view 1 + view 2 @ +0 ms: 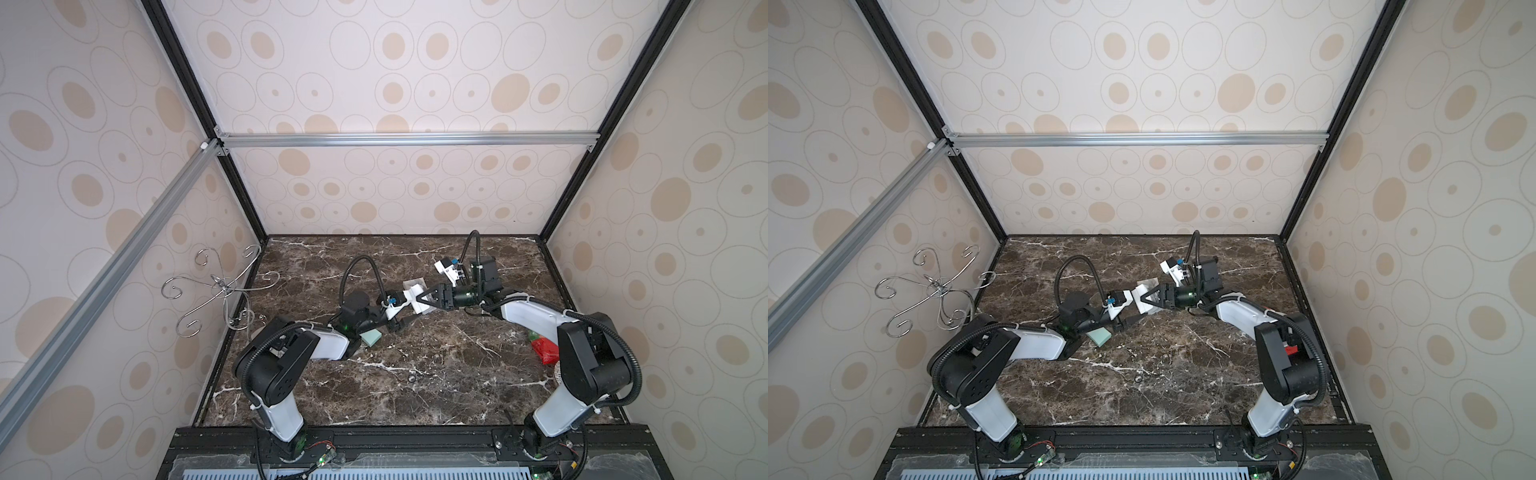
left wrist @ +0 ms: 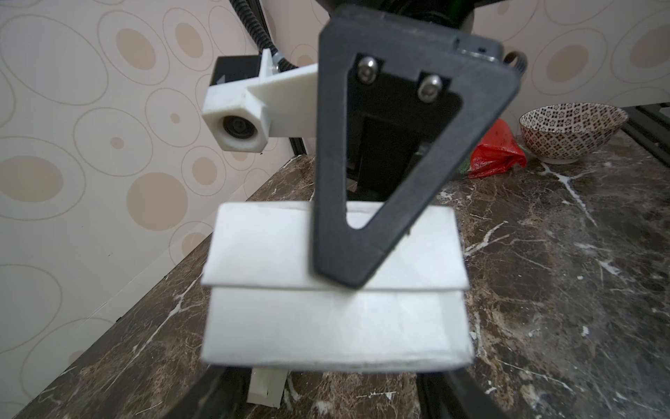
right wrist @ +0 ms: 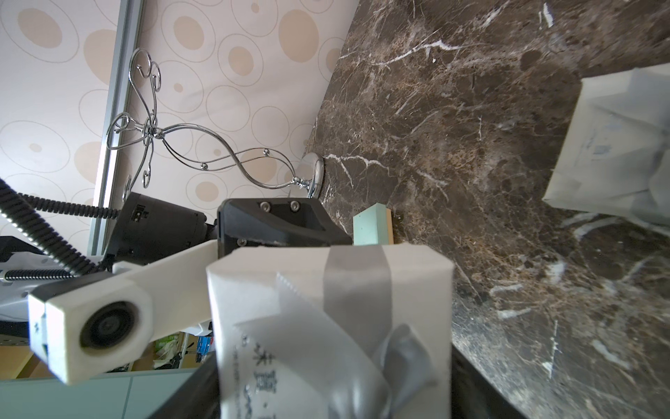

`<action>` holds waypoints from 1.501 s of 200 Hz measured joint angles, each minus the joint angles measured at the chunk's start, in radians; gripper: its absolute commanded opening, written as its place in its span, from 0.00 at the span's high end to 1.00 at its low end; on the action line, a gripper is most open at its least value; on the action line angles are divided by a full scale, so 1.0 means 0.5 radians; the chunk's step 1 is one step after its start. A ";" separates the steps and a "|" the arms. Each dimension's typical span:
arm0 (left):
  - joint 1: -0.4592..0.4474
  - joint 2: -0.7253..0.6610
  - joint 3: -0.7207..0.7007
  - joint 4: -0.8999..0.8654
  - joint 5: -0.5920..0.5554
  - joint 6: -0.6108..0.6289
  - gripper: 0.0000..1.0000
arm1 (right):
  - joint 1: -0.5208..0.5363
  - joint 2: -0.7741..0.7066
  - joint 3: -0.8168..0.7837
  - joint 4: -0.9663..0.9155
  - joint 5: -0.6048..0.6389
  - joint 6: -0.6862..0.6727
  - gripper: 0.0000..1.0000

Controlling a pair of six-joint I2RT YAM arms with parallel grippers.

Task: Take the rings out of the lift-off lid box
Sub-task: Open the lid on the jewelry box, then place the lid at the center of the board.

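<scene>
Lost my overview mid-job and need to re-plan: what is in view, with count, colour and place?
white lidded box: 1, white with grey ribbon, between both grippers, lid on
rings: none visible
pale box: 1, off-white, on the table beyond the grippers
small box: 1, mint green, beside the left arm
wire stand: 1, silver, table's left edge
bag: 1, red, by the right arm
bowl: 1, white with dark pattern, beside the bag
tiny round thing: 1, on bare marble near the front; too small to identify
table: 1, dark brown marble
left gripper: black, gripping the box
right gripper: black, gripping the box
</scene>
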 measured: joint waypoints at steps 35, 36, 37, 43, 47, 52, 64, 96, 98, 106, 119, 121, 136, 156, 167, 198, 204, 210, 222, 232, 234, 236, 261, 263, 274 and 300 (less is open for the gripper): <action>0.001 0.000 0.000 -0.002 -0.014 -0.001 0.33 | -0.035 -0.025 0.001 0.000 -0.001 0.002 0.23; 0.001 0.000 0.000 -0.002 -0.015 -0.001 0.33 | -0.037 -0.027 0.001 0.000 0.000 0.001 0.23; 0.001 0.000 0.000 -0.002 -0.015 -0.001 0.33 | -0.037 -0.027 0.001 0.000 0.000 0.002 0.23; 0.001 0.000 0.000 -0.002 -0.018 -0.001 0.33 | -0.046 -0.034 0.001 -0.001 -0.001 0.002 0.23; 0.002 0.000 0.000 -0.002 -0.020 -0.001 0.33 | -0.050 -0.037 0.001 -0.001 -0.001 0.001 0.23; 0.002 0.000 0.000 -0.002 -0.021 -0.001 0.33 | -0.057 -0.043 0.001 -0.002 -0.001 0.000 0.23; 0.001 0.000 0.000 -0.007 -0.018 -0.001 0.32 | -0.082 -0.061 0.002 -0.006 -0.001 -0.002 0.23; -0.001 0.000 0.000 -0.010 -0.012 -0.001 0.32 | -0.216 -0.151 0.003 -0.069 0.037 -0.060 0.23; -0.001 0.000 0.000 -0.010 -0.011 0.000 0.32 | -0.224 -0.157 0.003 -0.079 0.041 -0.067 0.23; -0.002 0.000 0.000 -0.011 -0.011 0.000 0.32 | -0.251 -0.185 0.012 -0.144 0.082 -0.116 0.22; -0.002 -0.001 0.000 -0.011 -0.011 -0.001 0.32 | -0.280 -0.222 0.055 -0.312 0.197 -0.230 0.22; -0.002 -0.001 0.000 -0.011 -0.011 -0.001 0.32 | -0.282 -0.227 0.063 -0.343 0.219 -0.251 0.22; -0.002 -0.001 -0.001 -0.011 -0.009 -0.001 0.32 | -0.283 -0.243 0.127 -0.534 0.404 -0.379 0.22; -0.001 -0.001 -0.002 -0.009 -0.005 -0.002 0.31 | -0.280 -0.245 0.150 -0.719 0.675 -0.498 0.23; -0.002 -0.001 -0.004 -0.007 -0.005 -0.002 0.31 | -0.272 -0.240 0.149 -0.821 0.855 -0.548 0.23; -0.002 -0.001 -0.005 -0.003 0.008 -0.011 0.31 | -0.230 -0.163 0.149 -0.956 1.283 -0.636 0.23; -0.002 -0.001 -0.005 -0.002 0.011 -0.014 0.31 | -0.217 -0.133 0.149 -0.964 1.349 -0.648 0.23; -0.001 -0.001 -0.005 -0.002 0.013 -0.018 0.31 | -0.202 -0.101 0.149 -0.971 1.405 -0.658 0.23; -0.002 -0.001 -0.005 0.004 0.020 -0.022 0.31 | -0.175 -0.023 0.149 -0.978 1.512 -0.679 0.22; -0.002 -0.001 -0.005 0.008 0.027 -0.027 0.31 | -0.162 0.035 0.150 -0.980 1.578 -0.691 0.22; -0.002 -0.001 -0.005 0.009 0.027 -0.029 0.31 | -0.159 0.048 0.150 -0.981 1.590 -0.691 0.22; -0.002 -0.001 -0.005 0.010 0.030 -0.032 0.31 | -0.156 0.061 0.150 -0.981 1.602 -0.694 0.22; -0.001 -0.001 -0.005 0.018 0.040 -0.049 0.31 | -0.145 0.182 0.161 -0.986 1.709 -0.717 0.21; -0.002 -0.001 -0.005 0.019 0.040 -0.050 0.31 | -0.144 0.190 0.164 -0.989 1.711 -0.719 0.21; -0.002 -0.001 -0.008 0.034 0.043 -0.059 0.31 | -0.142 0.219 0.186 -0.992 1.746 -0.726 0.19; -0.002 -0.001 -0.009 0.060 0.058 -0.077 0.31 | -0.142 0.230 0.241 -0.993 1.797 -0.735 0.17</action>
